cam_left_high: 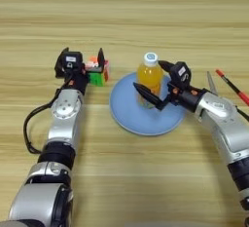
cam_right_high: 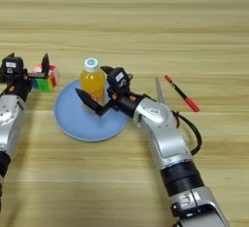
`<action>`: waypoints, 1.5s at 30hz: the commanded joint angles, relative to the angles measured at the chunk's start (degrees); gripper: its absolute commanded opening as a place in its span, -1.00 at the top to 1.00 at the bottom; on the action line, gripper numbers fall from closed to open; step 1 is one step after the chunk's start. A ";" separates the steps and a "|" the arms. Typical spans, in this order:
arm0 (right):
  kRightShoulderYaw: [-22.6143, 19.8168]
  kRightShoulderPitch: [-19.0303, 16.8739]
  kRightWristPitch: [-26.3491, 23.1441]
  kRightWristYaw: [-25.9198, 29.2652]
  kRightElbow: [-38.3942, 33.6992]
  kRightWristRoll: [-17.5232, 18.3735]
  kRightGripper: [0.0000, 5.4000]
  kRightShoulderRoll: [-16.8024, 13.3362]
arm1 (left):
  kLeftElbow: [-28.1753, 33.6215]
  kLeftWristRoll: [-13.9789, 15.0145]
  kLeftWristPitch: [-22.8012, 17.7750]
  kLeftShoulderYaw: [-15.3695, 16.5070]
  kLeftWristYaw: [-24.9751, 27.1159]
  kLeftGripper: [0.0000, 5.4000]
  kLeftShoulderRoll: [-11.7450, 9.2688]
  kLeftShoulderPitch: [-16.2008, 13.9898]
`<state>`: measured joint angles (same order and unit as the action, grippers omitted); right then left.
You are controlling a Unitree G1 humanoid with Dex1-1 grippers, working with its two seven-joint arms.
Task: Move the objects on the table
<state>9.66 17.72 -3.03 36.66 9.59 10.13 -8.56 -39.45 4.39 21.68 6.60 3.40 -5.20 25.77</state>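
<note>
Left eye view shows one round light-blue plate [cam_left_high: 127,119] lying flat on the wooden table [cam_left_high: 126,11], and the only thing standing on it is one orange-juice bottle [cam_left_high: 149,77], upright, white cap on top, set near the plate's middle. The right gripper [cam_left_high: 154,84] is at the bottle: its two black fingers are spread wide, one passing in front of the bottle's base over the plate, the other reaching beside the bottle's shoulder, so the bottle stands between them; whether either finger presses on it I cannot tell.

One multicoloured puzzle cube [cam_left_high: 98,72] sits on the bare wood just left of the plate, off its rim. The left gripper [cam_left_high: 82,61] is at the cube, fingers parted, with one raised finger at the cube's far right side and the gripper body on its left; a firm clasp cannot be made out.

To the right of the plate, well apart from the bottle, lies one thin red pen [cam_right_high: 181,93] at a slant on the table. Between pen and right arm one pair of scissors [cam_right_high: 159,90] shows only as pale blades pointing away, the handles hidden behind the arm.
</note>
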 commanded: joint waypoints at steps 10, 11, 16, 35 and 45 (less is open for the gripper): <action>-3.50 0.26 -0.46 -2.55 -11.22 2.79 -0.99 -0.30 | -0.17 -0.45 -0.16 -0.05 -0.24 -1.00 0.07 0.13; -3.98 0.33 -0.62 -2.73 -12.00 3.26 -0.99 -0.35 | -0.17 -0.46 -0.15 -0.06 -0.24 -1.00 0.07 0.14; -6.86 0.82 -0.67 -4.52 -14.34 5.19 -0.99 -0.39 | -0.18 -0.47 -0.15 -0.07 -0.22 -1.00 0.06 0.14; -20.97 9.84 10.35 -26.05 17.71 -3.68 -0.99 -5.73 | 1.35 -0.66 1.63 -0.59 -0.10 -1.00 0.28 -0.21; -20.54 14.40 15.61 -28.59 34.56 -6.40 -0.99 -6.32 | 1.67 -0.62 2.36 -0.65 0.35 -1.00 0.16 -0.28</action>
<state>-10.72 29.62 11.00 7.96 43.20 3.55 -14.14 -38.21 4.30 23.53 6.20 3.62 -5.14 25.62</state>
